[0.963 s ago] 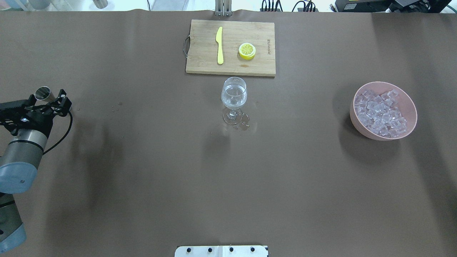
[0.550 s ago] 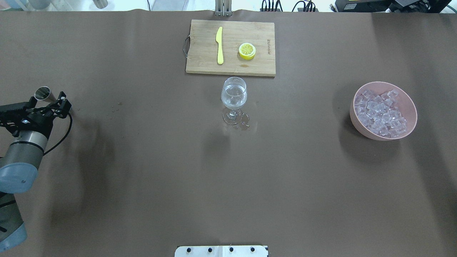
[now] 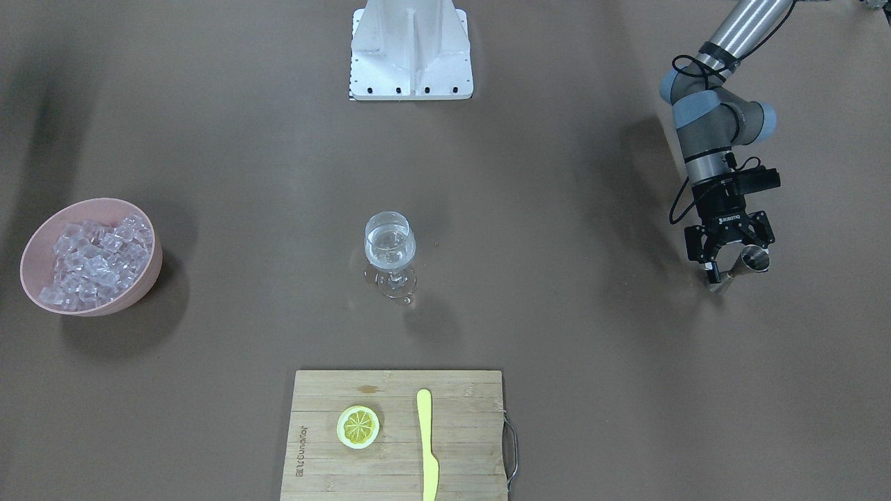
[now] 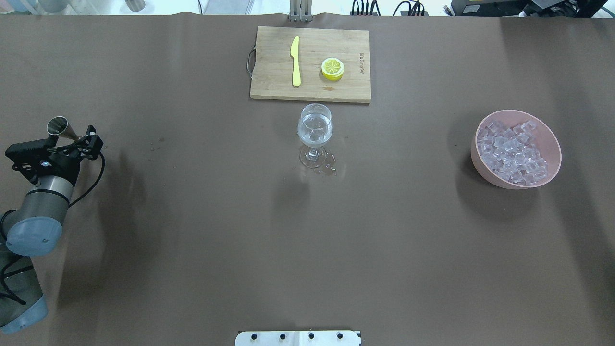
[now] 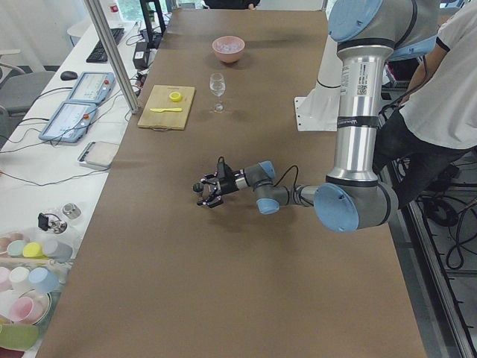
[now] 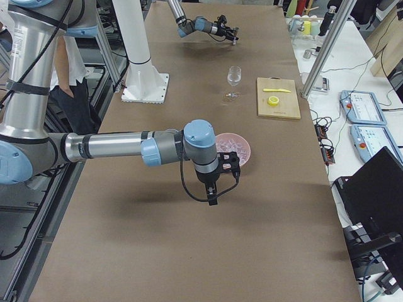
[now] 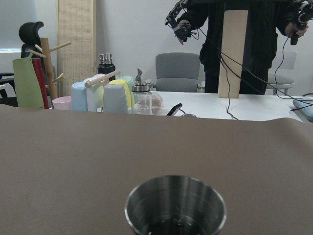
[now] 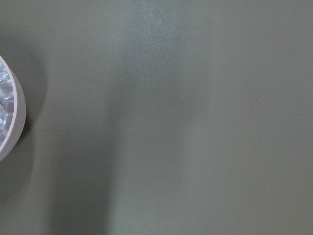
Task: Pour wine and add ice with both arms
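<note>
Left tool (image 4: 71, 137) has come down to the steel measuring cup (image 4: 57, 125) by the bench's (image 4: 192, 216) left edge; its fingers (image 4: 92, 137) look spread. The wine (image 4: 314, 134) is in the clear stemmed glass (image 4: 313, 154) mid-bench, the ice (image 4: 511, 154) in the pink bowl (image 4: 547, 132) near the right edge. Right tool (image 6: 213, 198) beside that bowl: can't tell its state. You want it centred over the cubes before descending.

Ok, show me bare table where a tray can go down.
Widest bare patch: between the wine glass and the pink bowl. Also bare: from the glass to the metal cup at the left tool, and from the glass back to the base mount. Crowded: the gap between glass and cutting board, plus a puddle by the glass's foot.
</note>
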You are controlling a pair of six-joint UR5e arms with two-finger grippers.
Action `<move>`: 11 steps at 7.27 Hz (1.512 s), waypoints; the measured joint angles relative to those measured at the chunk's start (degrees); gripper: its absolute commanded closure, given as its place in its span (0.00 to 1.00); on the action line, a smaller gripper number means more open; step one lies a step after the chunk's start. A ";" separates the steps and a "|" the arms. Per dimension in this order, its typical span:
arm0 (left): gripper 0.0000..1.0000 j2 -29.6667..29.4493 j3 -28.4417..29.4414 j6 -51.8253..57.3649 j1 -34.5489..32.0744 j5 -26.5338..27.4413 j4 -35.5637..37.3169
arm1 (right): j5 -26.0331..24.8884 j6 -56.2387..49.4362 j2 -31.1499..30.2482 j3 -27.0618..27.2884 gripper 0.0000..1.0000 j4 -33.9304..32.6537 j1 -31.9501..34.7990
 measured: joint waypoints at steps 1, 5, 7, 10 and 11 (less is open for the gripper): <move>0.05 -0.41 0.92 0.08 0.00 0.00 -0.66 | -0.02 0.00 0.10 -0.04 0.00 0.01 -0.02; 0.75 -0.67 1.62 0.27 0.00 -0.08 -2.21 | -0.02 0.00 0.32 -0.25 0.00 0.03 -0.03; 0.93 -0.48 1.74 0.30 0.00 -0.16 -3.02 | -0.01 0.00 0.45 -0.47 0.00 0.02 -0.01; 1.00 -0.11 2.99 0.37 0.00 -0.38 -5.97 | -0.01 0.00 0.53 -0.51 0.00 0.04 -0.02; 1.00 -0.25 2.99 0.44 0.00 -0.47 -6.62 | -0.03 0.00 0.53 -0.51 0.00 0.06 -0.04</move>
